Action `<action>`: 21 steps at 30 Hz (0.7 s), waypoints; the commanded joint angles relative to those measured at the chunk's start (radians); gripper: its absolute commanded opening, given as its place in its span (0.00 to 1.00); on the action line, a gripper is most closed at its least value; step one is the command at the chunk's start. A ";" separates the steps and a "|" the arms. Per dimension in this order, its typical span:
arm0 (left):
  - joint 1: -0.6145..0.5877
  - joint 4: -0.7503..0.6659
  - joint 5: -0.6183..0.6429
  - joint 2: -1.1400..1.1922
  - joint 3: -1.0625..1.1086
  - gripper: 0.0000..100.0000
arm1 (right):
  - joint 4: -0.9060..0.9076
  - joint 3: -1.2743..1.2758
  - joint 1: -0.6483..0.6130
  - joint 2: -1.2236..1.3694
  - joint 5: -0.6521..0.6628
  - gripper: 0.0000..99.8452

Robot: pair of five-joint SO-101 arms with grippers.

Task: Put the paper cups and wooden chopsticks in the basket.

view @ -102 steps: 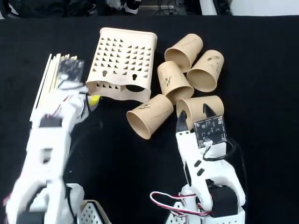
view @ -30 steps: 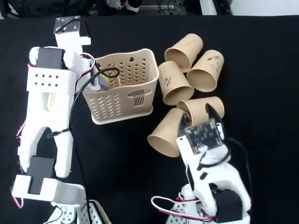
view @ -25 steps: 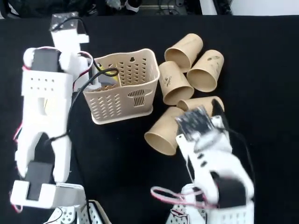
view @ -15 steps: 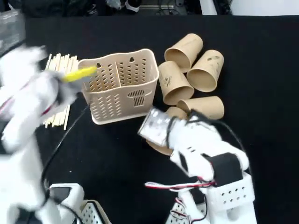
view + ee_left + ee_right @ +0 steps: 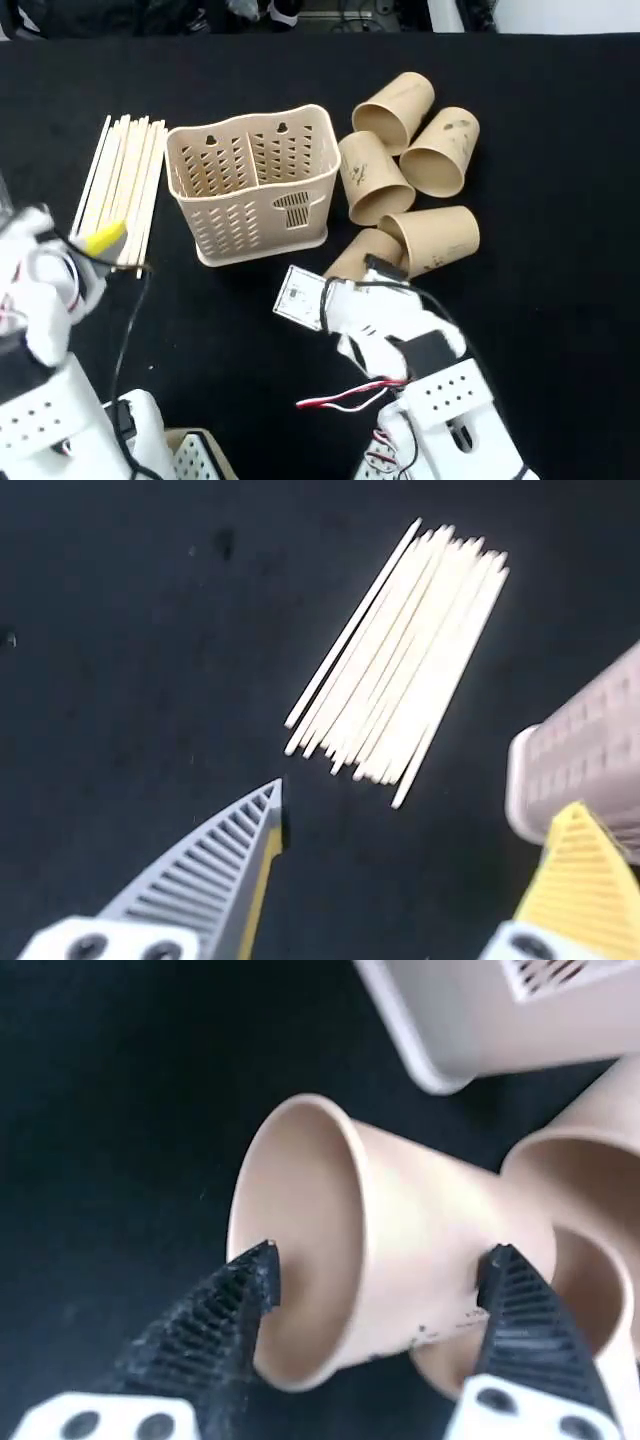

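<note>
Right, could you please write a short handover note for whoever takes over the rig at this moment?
Left gripper: open, above the table beside the wooden chopsticks, which lie bundled left of the basket.
Right gripper: open, jaws either side of a paper cup lying on its side by the basket.
Four other cups lie on their sides right of the basket.
Done: the basket stands upright and empty.
Left: all five cups and the chopsticks.
</note>
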 commanded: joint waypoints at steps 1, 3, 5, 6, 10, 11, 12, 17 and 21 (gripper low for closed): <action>-0.024 -0.072 -0.015 -0.172 0.236 0.40 | -0.183 0.061 0.071 -0.010 0.000 0.32; -0.019 -0.089 -0.015 -0.261 0.360 0.40 | -0.261 0.091 0.123 -0.010 0.005 0.30; 0.013 -0.084 -0.015 -0.347 0.476 0.40 | -0.307 0.108 0.150 -0.010 0.008 0.23; 0.022 -0.077 -0.015 -0.387 0.530 0.40 | -0.322 0.110 0.158 -0.010 0.008 0.18; -0.012 -0.094 -0.017 -0.516 0.619 0.40 | -0.336 0.090 0.161 -0.013 -0.002 0.01; -0.030 -0.084 -0.017 -0.543 0.619 0.40 | -0.330 0.081 0.161 -0.021 -0.002 0.03; -0.042 -0.078 -0.020 -0.566 0.622 0.40 | -0.322 0.070 0.161 -0.031 -0.005 0.03; -0.054 -0.080 -0.109 -0.647 0.743 0.40 | -0.083 -0.079 0.161 -0.136 -0.055 0.01; -0.054 -0.126 -0.120 -0.663 0.851 0.40 | 0.186 -0.297 0.161 -0.194 -0.094 0.01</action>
